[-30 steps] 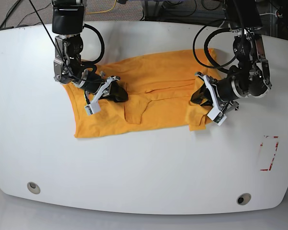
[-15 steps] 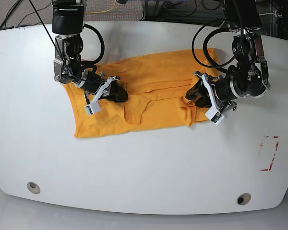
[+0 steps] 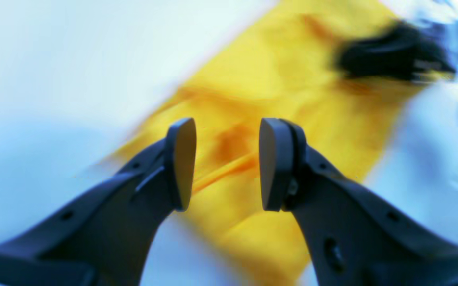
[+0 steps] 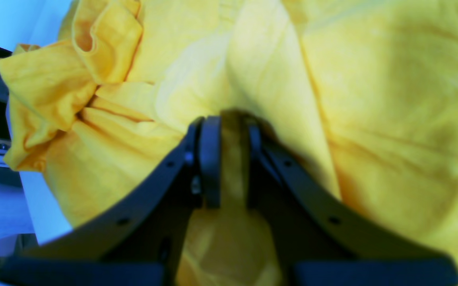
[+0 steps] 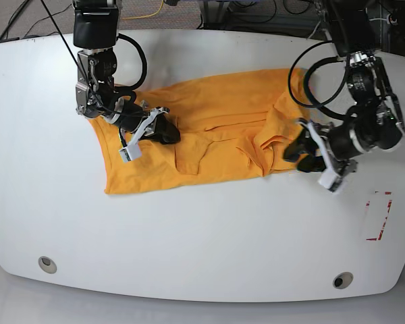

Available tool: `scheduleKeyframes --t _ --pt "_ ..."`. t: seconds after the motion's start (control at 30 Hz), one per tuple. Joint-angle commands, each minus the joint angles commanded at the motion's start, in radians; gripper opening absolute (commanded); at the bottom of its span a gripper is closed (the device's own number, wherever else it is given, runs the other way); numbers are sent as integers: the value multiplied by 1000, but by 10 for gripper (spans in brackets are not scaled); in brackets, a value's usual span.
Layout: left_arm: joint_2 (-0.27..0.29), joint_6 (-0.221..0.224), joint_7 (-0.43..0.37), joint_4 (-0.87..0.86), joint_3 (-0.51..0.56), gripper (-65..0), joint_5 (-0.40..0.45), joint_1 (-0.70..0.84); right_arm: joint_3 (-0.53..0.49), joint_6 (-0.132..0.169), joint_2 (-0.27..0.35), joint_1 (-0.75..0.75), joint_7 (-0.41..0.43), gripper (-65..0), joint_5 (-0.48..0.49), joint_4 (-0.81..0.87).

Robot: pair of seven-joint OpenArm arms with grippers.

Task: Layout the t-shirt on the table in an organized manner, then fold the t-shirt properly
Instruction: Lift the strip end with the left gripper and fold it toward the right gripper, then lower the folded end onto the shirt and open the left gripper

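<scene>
The orange-yellow t-shirt [image 5: 216, 115] lies crumpled on the white table [image 5: 202, 229], with its right part folded inward. My right gripper [image 5: 167, 135] rests on the shirt's left part and is shut on a fold of the cloth [image 4: 372, 79]; the cloth shows pinched between the jaws of the right gripper [image 4: 233, 159]. My left gripper [image 5: 295, 154] is over the shirt's right part, near its edge. In the left wrist view the left gripper [image 3: 227, 163] is open and empty, with the blurred shirt [image 3: 292, 59] beyond it.
A red rectangular outline mark [image 5: 378, 216] is on the table at the right. Two round grommet holes [image 5: 47, 264] [image 5: 342, 279] sit near the front edge. Black cables hang from both arms at the back.
My left gripper pushed the shirt's right edge inward, then let go and drew back to the right. The right gripper has not moved.
</scene>
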Motion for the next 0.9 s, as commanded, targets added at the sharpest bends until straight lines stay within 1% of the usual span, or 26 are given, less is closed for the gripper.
scheduleKeyframes --t 0.03,0.17,0.37,0.43,0.5,0.57,0.63,0.87,0.9 --pt "-15 0 0 -2 -17 -406 0 9 0 0 0 0 0 -561 0 0" --pt "-43 0 0 -35 -34 -403 3 34 0 0 0 0 0 -561 0 0" --pt "-40 0 -3 -150 -32 -400 6 49 0 0 -17 0 0 -561 -2 0" --pt "-35 0 -17 -189 -29 -385 6 49 0 0 -18 0 0 -561 -2 0" --pt "-28 0 -54 -222 -5 -357 6 51 0 0 -20 2 0 -561 -2 0" --pt "-28 0 -87 -244 26 -343 6 52 0 0 -20 2 0 -561 -2 0" --pt "-28 0 -112 -262 63 -344 6 52 0 0 -20 2 0 -561 -2 0" --pt "-26 0 -114 -278 137 -349 6 52 0 0 -20 2 0 -561 -2 0" --pt "-26 0 -114 -278 144 -369 6 52 0 0 -20 2 0 -561 -2 0"
